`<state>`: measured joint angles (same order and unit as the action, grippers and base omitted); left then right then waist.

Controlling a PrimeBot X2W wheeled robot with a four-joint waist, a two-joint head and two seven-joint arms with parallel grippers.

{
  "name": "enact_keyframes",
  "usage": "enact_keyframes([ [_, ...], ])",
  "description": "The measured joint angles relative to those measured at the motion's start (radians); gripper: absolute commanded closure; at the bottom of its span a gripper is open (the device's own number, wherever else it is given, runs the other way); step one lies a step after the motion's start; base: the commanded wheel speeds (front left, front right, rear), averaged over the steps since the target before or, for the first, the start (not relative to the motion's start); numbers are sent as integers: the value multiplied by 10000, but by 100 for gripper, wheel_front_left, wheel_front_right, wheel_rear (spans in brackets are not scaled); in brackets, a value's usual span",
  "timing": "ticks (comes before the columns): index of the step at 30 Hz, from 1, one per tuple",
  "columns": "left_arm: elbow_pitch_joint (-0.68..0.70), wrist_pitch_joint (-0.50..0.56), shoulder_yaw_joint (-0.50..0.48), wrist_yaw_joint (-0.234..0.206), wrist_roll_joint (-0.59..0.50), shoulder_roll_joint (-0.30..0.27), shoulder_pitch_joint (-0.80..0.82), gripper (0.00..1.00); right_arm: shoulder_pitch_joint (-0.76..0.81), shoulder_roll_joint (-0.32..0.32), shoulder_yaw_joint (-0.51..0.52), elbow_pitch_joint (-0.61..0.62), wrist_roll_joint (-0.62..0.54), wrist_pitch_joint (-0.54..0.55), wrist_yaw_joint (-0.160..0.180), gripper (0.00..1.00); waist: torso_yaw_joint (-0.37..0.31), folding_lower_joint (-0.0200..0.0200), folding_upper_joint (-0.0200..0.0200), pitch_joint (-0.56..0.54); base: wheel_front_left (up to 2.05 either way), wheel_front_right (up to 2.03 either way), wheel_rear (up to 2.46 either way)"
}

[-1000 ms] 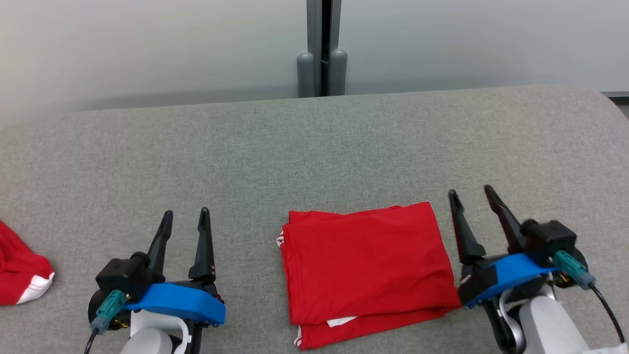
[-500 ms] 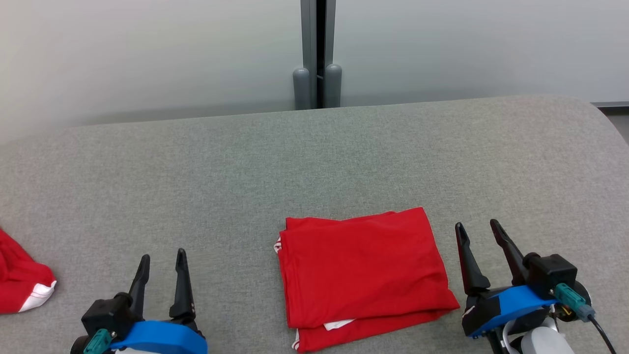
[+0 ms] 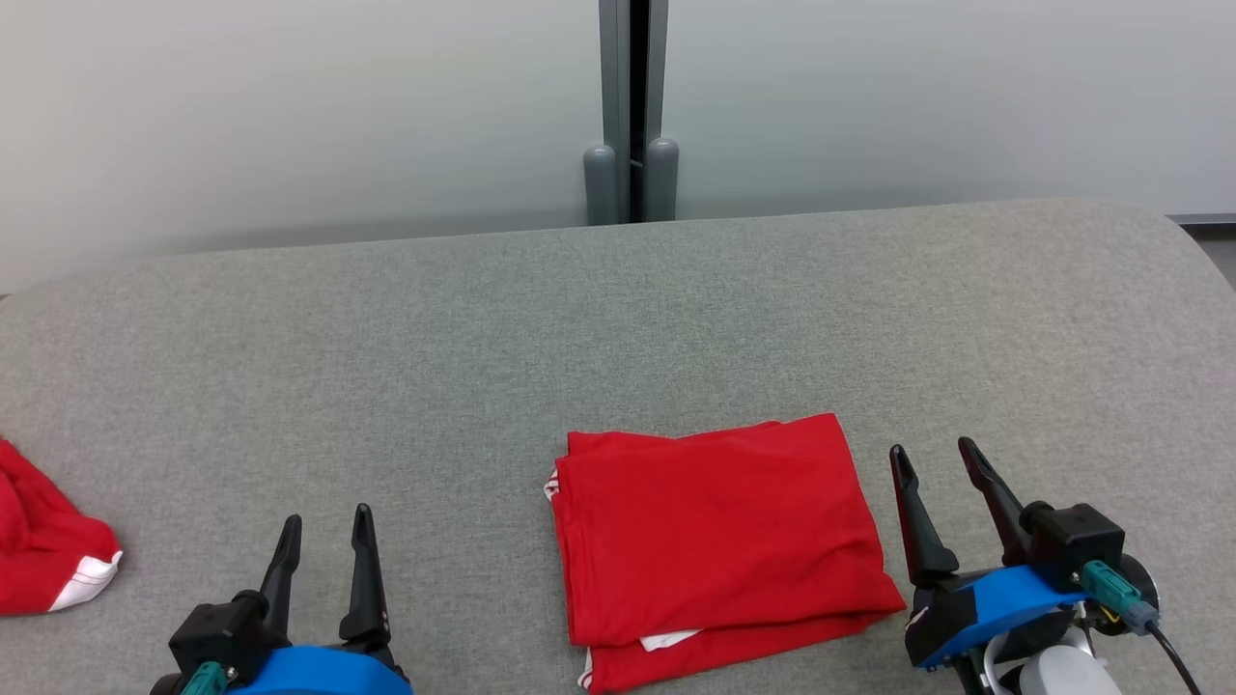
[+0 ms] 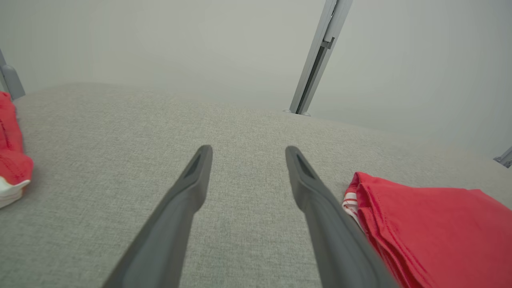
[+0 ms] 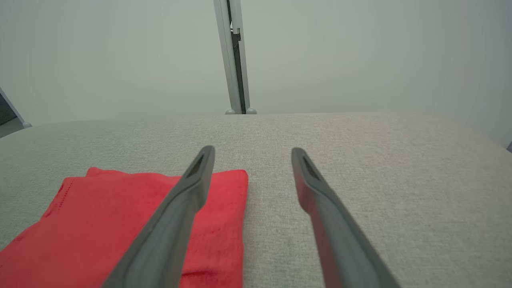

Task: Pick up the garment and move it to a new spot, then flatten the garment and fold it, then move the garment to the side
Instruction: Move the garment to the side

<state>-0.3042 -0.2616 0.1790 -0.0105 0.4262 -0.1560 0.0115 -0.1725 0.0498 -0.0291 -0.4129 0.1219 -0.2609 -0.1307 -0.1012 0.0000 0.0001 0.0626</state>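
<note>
The red garment (image 3: 719,541) lies folded into a flat rectangle on the grey padded table (image 3: 618,319), a bit of white trim peeking from its lower edge. My left gripper (image 3: 325,521) is open and empty, well to the left of it. My right gripper (image 3: 935,452) is open and empty just off its right edge. In the left wrist view the garment (image 4: 432,232) sits to the right of my open left gripper (image 4: 246,149). From the right wrist, the garment (image 5: 120,220) lies under and left of the open right gripper (image 5: 252,149).
A second red cloth with white trim (image 3: 48,560) lies bunched at the table's left edge, also at the left of the left wrist view as a red bundle (image 4: 12,152). A grey post (image 3: 632,106) stands against the pale wall behind the table.
Both grippers have drawn back toward me, away from the folded garment, and stayed open. The head camera has tilted slightly, shifting the whole picture down.
</note>
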Motion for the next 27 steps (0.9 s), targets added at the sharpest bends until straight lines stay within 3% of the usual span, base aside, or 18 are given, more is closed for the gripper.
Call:
enact_keyframes([
  [14,-29,0,-63,132,-232,142,-95,0,-165,0,291,-203,-244,238,0,0,42,0,0,42,0,0,0],
  [18,2,0,-81,173,-307,132,-52,0,-773,-2,384,-182,-418,1429,0,0,116,0,0,139,0,0,0],
  [27,104,0,-125,169,-391,125,65,0,-946,167,-125,-303,-610,5381,-2,0,451,1,0,435,0,0,0],
])
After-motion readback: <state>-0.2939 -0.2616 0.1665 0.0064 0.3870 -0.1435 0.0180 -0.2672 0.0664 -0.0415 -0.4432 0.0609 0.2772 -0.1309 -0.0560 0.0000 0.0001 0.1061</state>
